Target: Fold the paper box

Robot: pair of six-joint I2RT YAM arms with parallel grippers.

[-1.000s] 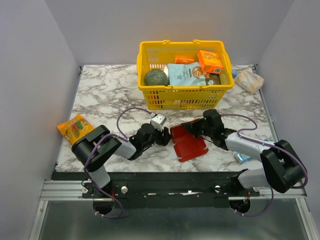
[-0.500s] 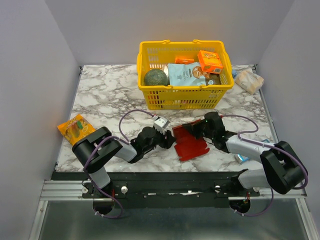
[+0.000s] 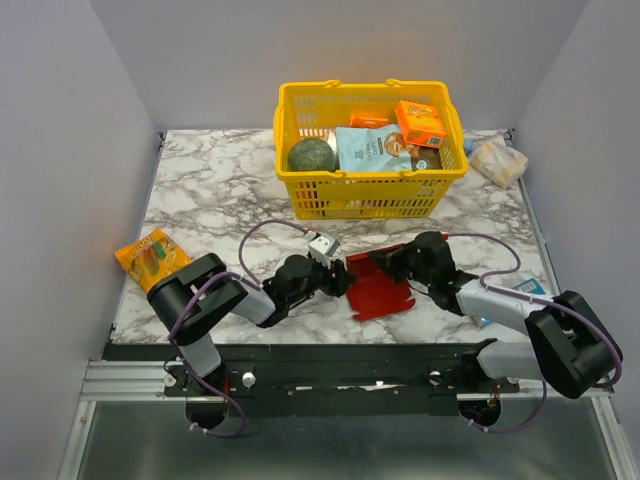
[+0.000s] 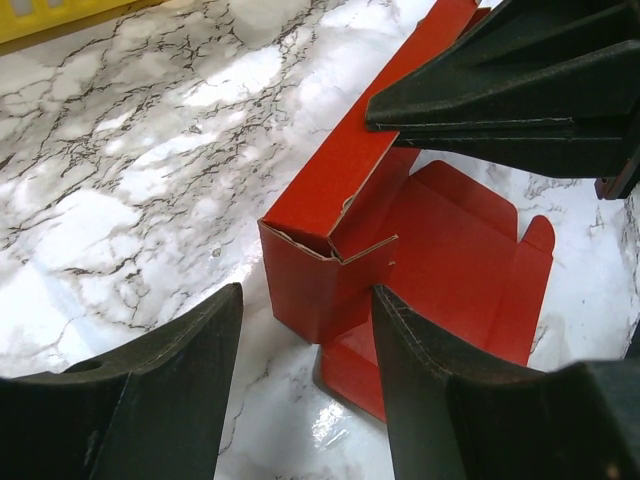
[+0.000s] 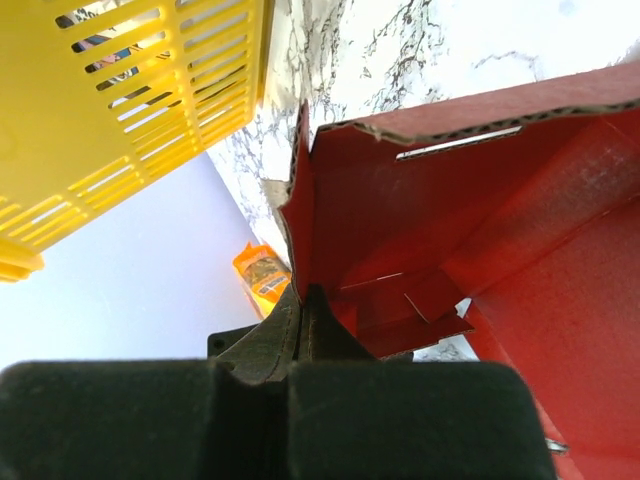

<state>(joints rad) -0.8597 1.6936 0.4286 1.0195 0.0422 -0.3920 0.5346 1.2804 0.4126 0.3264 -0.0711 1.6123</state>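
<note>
The paper box (image 3: 380,292) is a bright red die-cut sheet lying partly folded on the marble table, with one side wall and end flap raised. My right gripper (image 3: 386,264) is shut on the top edge of that raised wall (image 5: 330,215), fingertips (image 5: 306,300) pressed together over the cardboard. My left gripper (image 3: 338,281) is open at the box's left end. In the left wrist view the folded corner (image 4: 322,285) stands just beyond and between its fingers (image 4: 175,385), and the right-hand finger (image 4: 440,390) hangs over the flat base panel (image 4: 450,250).
A yellow basket (image 3: 300,195) with groceries stands behind the box. An orange snack packet (image 3: 150,256) lies at the left table edge. A wrapped packet (image 3: 498,161) sits at the back right, and a blue item (image 3: 526,287) lies near my right arm.
My left gripper has slid right, up to the box's end, its jaws a touch narrower. The right gripper has come slightly nearer and lower, still holding the wall.
</note>
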